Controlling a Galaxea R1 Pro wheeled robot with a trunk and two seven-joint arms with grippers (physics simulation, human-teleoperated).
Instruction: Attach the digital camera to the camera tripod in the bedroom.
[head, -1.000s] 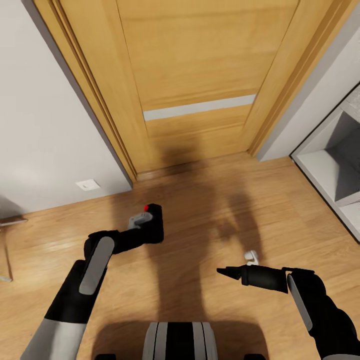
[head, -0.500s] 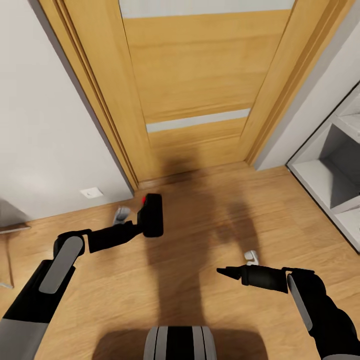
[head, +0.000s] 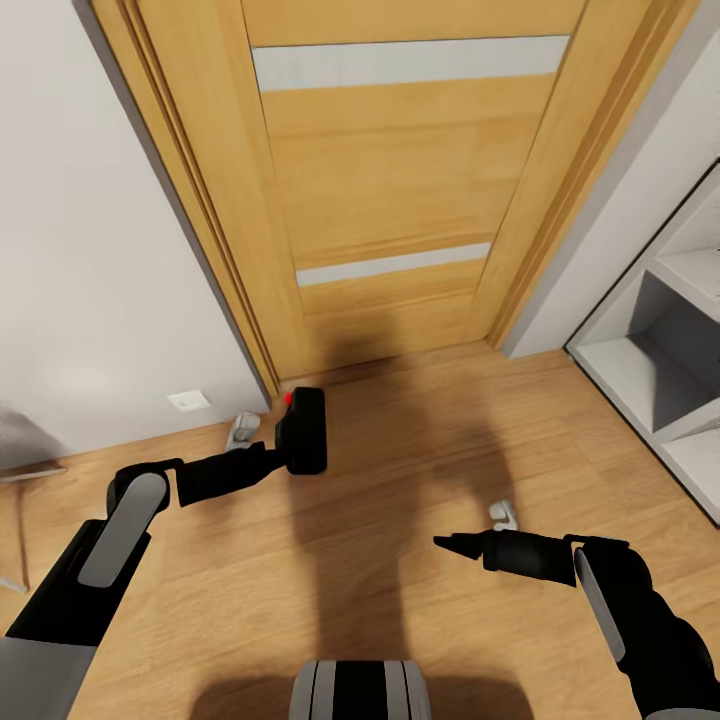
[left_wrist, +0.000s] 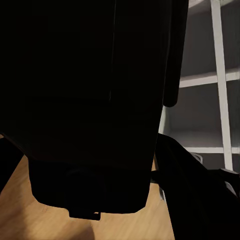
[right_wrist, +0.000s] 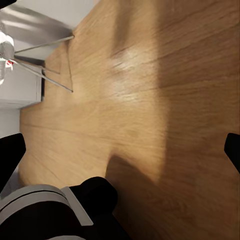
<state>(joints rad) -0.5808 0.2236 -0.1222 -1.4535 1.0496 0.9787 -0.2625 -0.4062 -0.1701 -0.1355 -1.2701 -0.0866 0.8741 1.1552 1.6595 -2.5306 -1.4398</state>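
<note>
The digital camera (head: 304, 432), a small black box with a red button on top, hangs over the wood floor in front of the oak door (head: 400, 180). My left gripper (head: 288, 446) is shut on it, arm stretched forward. In the left wrist view the camera's black body (left_wrist: 90, 100) blocks nearly everything. My right gripper (head: 470, 530) hovers low at the right, open and empty; in the right wrist view its fingertips (right_wrist: 11, 152) stand far apart over bare planks. The camera tripod is out of view.
The white cube shelf (head: 660, 340) stands at the right and pale grey wall (head: 90, 250) at the left with a white socket (head: 188, 401). A grey stool (right_wrist: 45, 60) on thin metal legs stands off to my left. My own base (head: 360, 690) is below.
The head view has tilted up, so the door sits lower in the picture. My left arm stretched forward and turned the camera a second ago, then held. The right arm stayed still.
</note>
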